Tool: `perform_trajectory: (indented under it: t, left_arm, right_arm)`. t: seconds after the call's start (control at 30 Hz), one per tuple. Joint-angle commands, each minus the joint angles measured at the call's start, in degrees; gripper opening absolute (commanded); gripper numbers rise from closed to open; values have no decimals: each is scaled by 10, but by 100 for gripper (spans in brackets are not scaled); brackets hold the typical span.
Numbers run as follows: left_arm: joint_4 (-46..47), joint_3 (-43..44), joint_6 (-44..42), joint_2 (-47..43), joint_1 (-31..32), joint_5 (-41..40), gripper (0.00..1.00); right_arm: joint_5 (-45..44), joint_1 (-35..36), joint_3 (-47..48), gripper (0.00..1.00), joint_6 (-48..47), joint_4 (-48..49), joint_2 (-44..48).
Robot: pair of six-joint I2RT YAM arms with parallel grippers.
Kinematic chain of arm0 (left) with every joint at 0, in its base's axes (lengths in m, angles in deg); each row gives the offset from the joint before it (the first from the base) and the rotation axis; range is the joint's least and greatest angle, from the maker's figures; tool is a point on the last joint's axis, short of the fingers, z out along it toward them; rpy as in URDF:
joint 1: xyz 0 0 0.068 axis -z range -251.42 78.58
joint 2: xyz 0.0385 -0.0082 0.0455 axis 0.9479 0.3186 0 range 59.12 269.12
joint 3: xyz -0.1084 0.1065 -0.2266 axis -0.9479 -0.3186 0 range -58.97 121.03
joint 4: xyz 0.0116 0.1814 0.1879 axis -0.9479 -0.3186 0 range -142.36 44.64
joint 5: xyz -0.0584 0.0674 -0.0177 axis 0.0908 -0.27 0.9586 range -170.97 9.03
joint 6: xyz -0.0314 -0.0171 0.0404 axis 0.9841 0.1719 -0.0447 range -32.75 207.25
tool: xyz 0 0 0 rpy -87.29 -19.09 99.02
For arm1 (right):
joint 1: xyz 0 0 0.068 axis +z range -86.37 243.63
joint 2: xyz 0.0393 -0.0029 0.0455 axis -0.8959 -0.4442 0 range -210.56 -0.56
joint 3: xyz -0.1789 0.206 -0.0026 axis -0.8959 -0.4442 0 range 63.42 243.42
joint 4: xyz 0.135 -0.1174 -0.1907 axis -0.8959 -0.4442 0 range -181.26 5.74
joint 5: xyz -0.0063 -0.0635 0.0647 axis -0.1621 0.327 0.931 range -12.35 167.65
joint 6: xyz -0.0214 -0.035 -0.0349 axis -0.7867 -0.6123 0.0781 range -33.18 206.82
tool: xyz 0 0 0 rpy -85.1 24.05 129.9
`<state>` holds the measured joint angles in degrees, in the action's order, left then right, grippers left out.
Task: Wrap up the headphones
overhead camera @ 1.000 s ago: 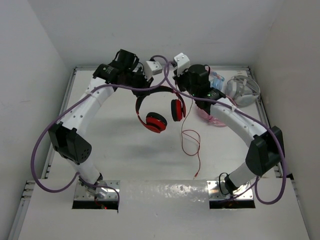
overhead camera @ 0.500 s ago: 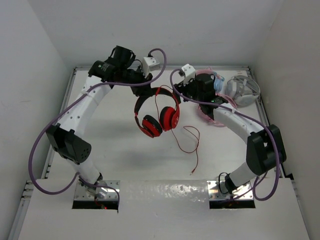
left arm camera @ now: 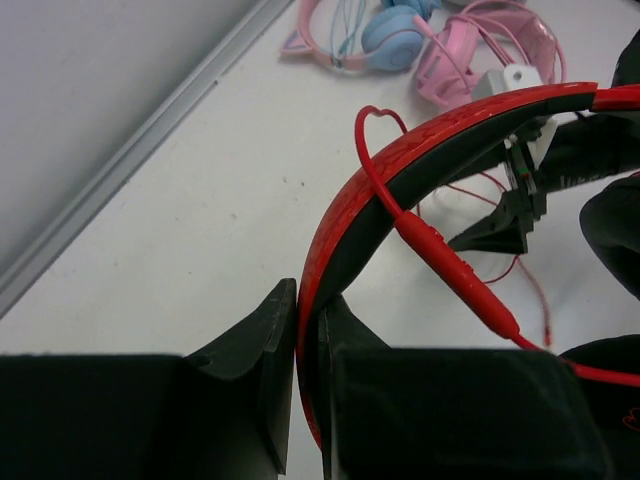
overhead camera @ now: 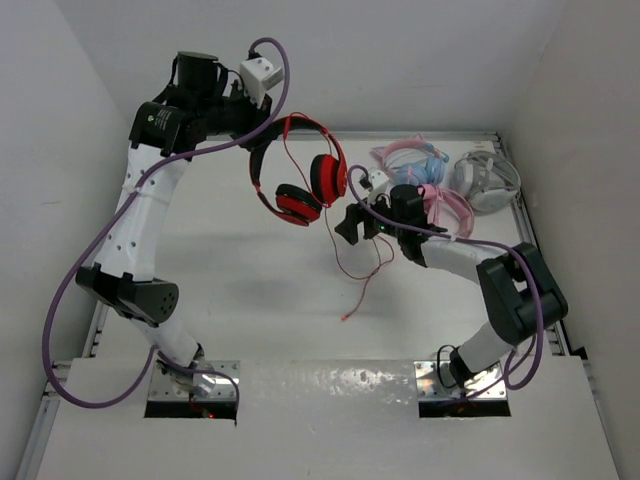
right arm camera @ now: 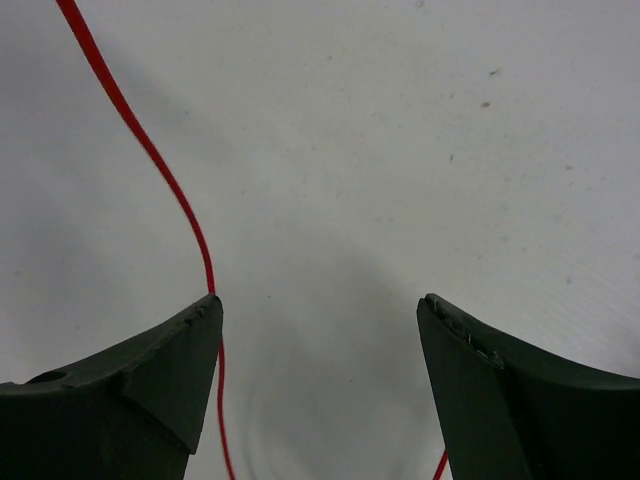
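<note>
The left jaws are clamped on the headband of the headphones point(left arm camera: 345, 225), holding them raised clear of the tabletop point(overhead camera: 230, 290) with the ear cups hanging below. The right jaws stand wide apart, low over the tabletop and gripping nothing. The thin red cable point(right arm camera: 150, 165) passes just beyond their tips.

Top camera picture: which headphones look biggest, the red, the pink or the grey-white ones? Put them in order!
1. red headphones, but they hang in the air nearer the camera, which makes them look bigger.
2. pink headphones, partly hidden by the right arm.
3. grey-white headphones, close to the pink ones, so that ranking is unsure.
</note>
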<state>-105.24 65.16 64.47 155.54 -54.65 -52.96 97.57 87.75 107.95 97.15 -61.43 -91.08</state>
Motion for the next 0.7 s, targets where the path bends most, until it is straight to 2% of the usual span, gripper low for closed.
perform_trajectory:
  t: [0.0, 0.23, 0.43, 0.67]
  left_arm:
    - [22, 48, 40, -29, 2, 3, 0]
    - [21, 51, 44, -26, 2, 0, 0]
    - [26, 44, 41, -22, 2, -7, 0]
    - [25, 54, 42, -23, 5, 3, 0]
  right_arm:
    - [9, 11, -18, 77, 51, 114, -18]
    - [29, 29, -12, 76, 100, 161, -91]
    - [17, 66, 3, 77, 117, 192, -116]
    - [-182, 80, 42, 77, 180, 181, -151]
